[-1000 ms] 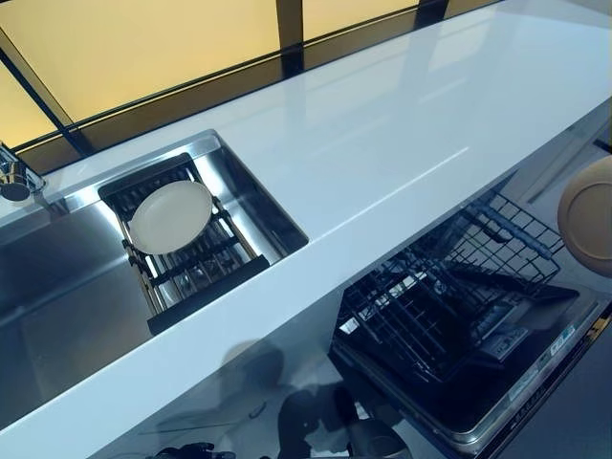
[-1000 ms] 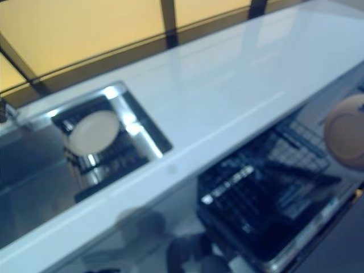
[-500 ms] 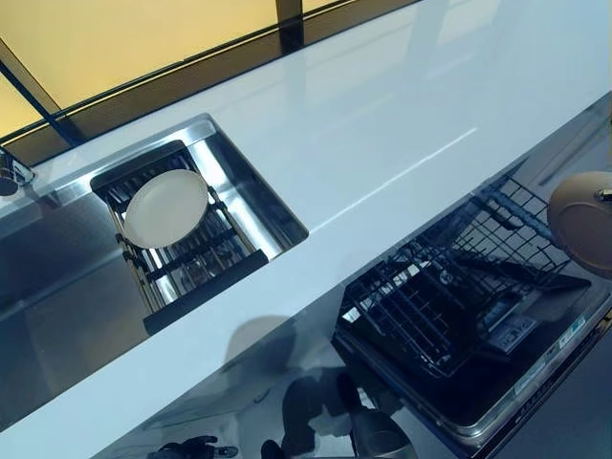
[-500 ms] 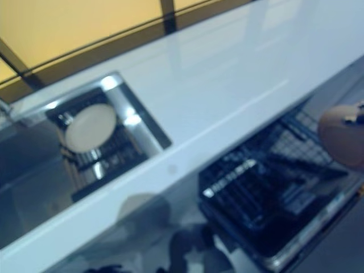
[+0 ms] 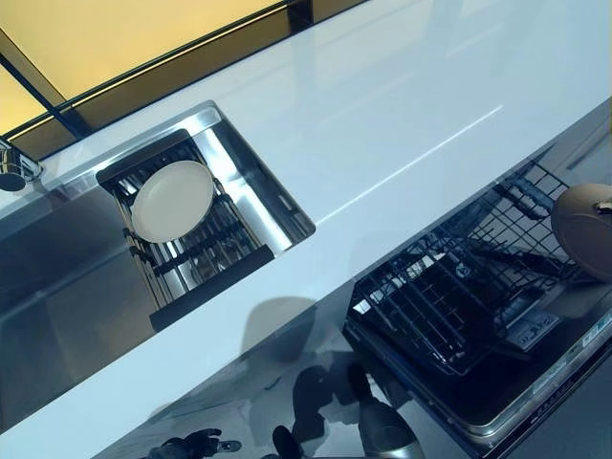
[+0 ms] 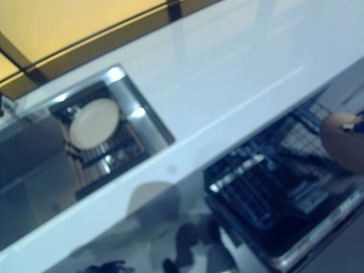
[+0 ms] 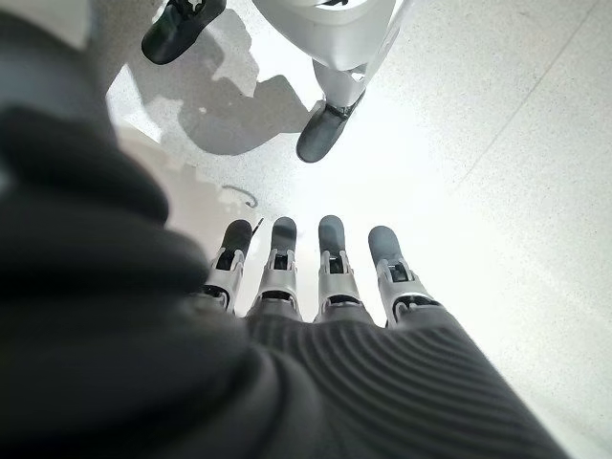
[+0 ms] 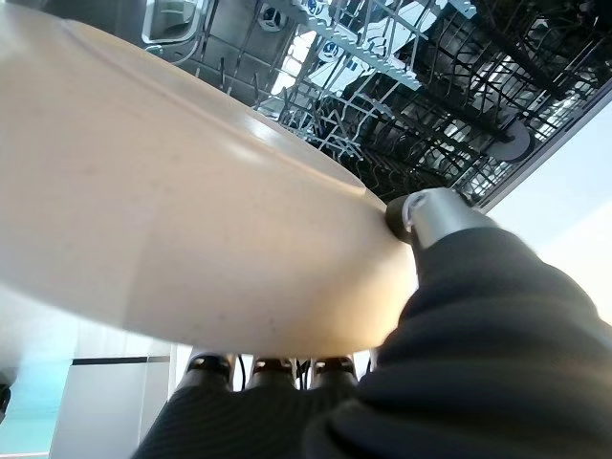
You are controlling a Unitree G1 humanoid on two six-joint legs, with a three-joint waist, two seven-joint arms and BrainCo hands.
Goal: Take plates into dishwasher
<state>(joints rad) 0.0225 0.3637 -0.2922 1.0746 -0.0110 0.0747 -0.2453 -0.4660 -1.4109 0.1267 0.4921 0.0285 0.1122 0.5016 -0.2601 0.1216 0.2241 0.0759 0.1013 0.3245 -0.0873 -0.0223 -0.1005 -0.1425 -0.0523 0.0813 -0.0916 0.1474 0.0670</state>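
My right hand [image 8: 435, 218] is shut on a beige plate [image 8: 163, 210], the thumb on its rim and the fingers under it. In the left eye view this plate [image 5: 581, 229] hangs at the far right, over the right end of the pulled-out black dishwasher rack [image 5: 440, 301]. A second, white plate [image 5: 172, 200] lies on the dark drying rack [image 5: 206, 282] in the sink. My left hand [image 7: 325, 287] hangs low with straight fingers pointing at the floor, holding nothing.
A long white countertop [image 5: 382, 115] runs across the view, with the steel sink [image 5: 57, 287] and faucet [image 5: 11, 170] at its left. The open dishwasher door [image 5: 535, 392] sticks out below the rack. A yellow-lit window runs behind the counter.
The whole view has shifted a little. The plate in my right hand has sunk slightly and now sits closer over the dishwasher rack's right end. The sink plate has not moved.
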